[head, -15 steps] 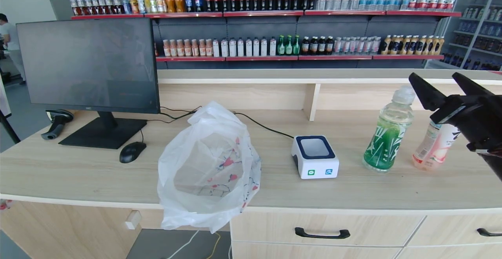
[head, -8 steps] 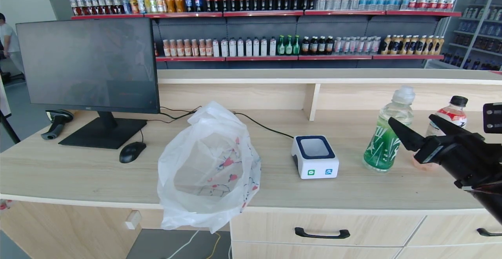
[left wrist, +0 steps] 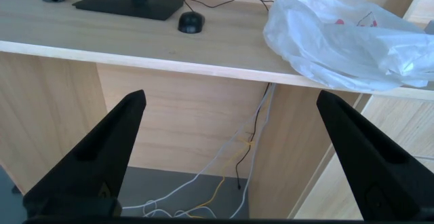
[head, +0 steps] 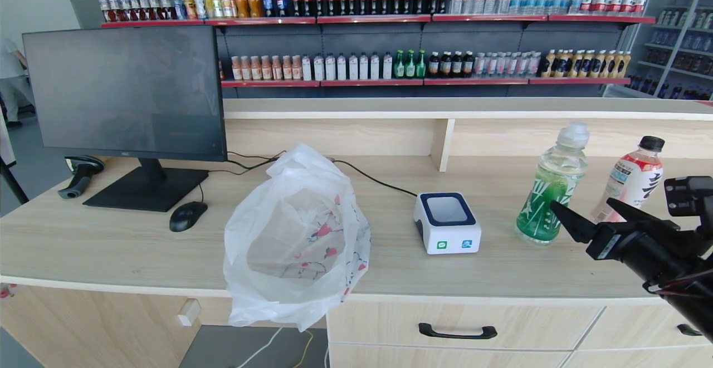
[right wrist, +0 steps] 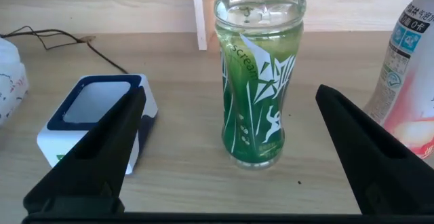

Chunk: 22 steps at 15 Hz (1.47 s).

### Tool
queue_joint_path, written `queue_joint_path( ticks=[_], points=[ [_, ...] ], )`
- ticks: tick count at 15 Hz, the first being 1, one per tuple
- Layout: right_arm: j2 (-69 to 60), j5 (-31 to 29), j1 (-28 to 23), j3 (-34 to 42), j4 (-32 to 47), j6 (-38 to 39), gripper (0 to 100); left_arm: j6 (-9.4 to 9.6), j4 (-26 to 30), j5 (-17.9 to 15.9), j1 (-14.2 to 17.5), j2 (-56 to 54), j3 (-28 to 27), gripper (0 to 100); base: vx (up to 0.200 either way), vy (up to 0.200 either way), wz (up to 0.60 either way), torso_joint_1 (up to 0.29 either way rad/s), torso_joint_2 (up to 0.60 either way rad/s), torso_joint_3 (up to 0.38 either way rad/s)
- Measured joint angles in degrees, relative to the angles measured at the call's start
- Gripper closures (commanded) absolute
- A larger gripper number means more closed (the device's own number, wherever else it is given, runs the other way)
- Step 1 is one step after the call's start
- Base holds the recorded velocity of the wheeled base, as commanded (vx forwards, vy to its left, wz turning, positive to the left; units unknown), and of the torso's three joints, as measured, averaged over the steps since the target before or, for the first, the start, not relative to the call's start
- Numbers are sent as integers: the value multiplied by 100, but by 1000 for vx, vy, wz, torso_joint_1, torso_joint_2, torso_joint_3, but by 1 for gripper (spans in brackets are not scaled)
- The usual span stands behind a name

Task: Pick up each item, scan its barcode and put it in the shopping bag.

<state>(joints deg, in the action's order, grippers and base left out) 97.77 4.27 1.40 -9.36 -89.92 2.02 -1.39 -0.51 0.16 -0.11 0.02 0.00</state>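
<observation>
Pale wood surface [head: 111, 245] carries everything you need. Your left gripper [left wrist: 230, 102] hangs open, low in front of the surface's front edge. The white shopping bag [head: 298, 234] sags over that edge, followed by the barcode scanner [head: 447, 222] and the upright green bottle [head: 551, 187]. Your right gripper [head: 583, 205] is open just in front of that bottle, and the pink bottle [head: 629, 181] stands beside it.
</observation>
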Motion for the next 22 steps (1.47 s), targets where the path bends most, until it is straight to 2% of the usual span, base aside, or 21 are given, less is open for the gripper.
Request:
queue_joint_path(
  ticks=[7,15,22],
  points=[
    [621,0,-219,-395,-2,-2,0,0,0,0,4,0,0,0,0,0,0,0,0,0],
    [1284,2,-228,-952,-2,-15,0,0,0,-2,6,0,0,0,0,0,0,0,0,0],
    [1510,2,-206,-1128,-2,-17,0,0,0,0,0,0,0,0,0,0,0,0,0,0]
  ],
)
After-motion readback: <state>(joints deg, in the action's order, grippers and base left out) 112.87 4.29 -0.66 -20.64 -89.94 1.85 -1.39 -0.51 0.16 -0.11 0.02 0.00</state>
